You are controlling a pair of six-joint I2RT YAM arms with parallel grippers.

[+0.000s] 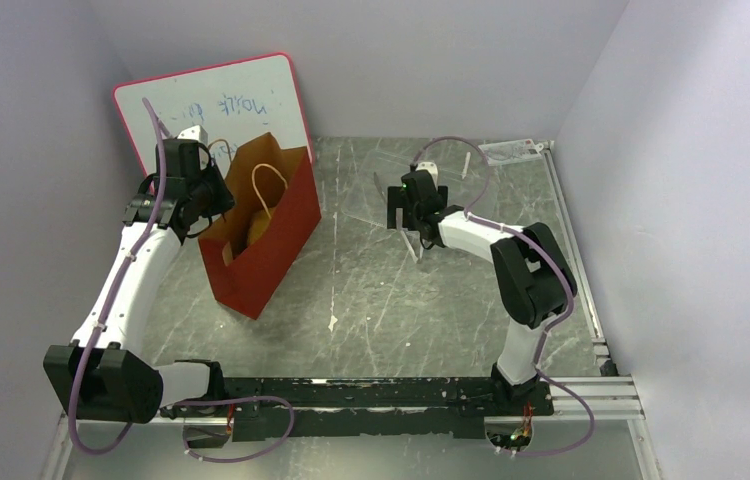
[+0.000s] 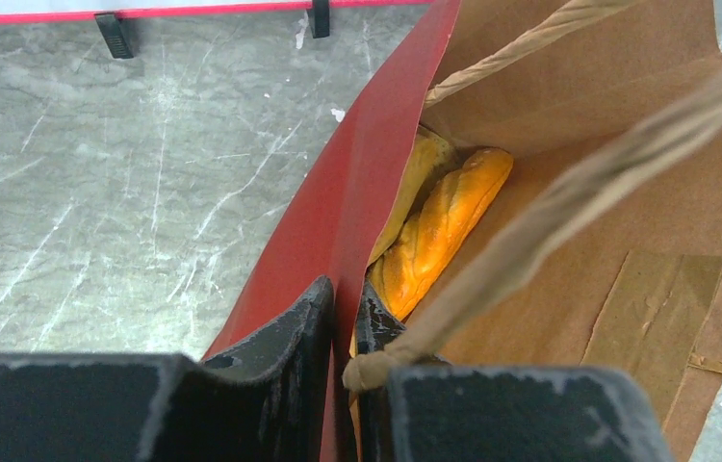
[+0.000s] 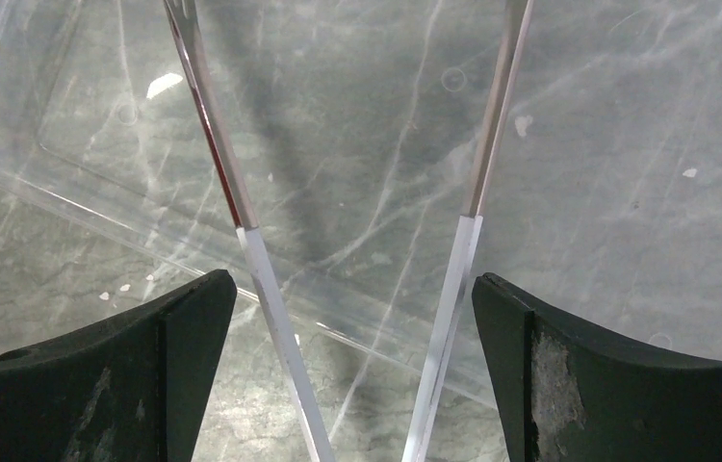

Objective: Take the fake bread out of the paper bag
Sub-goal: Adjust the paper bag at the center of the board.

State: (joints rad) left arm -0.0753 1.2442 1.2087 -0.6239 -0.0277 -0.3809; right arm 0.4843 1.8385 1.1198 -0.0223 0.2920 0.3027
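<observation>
The red paper bag (image 1: pixel 273 240) stands open at the left of the table. Two golden-orange fake bread loaves (image 2: pixel 444 226) lie inside it against the near wall; one shows in the top view (image 1: pixel 251 228). No dark brown piece shows. My left gripper (image 2: pixel 343 300) is shut on the bag's rim (image 2: pixel 362 164), one finger outside and one inside, beside a handle knot. It is at the bag's left edge (image 1: pixel 209 200). My right gripper (image 3: pixel 352 289) is open over the table's middle right (image 1: pixel 409 215), far from the bag.
Long metal tweezers (image 3: pixel 213 144) run between the right jaws without visibly touching them. A clear plastic tray (image 3: pixel 68 144) lies under them. A whiteboard (image 1: pixel 211 105) leans on the back wall behind the bag. The bag's looped handle (image 2: pixel 569 192) crosses its mouth.
</observation>
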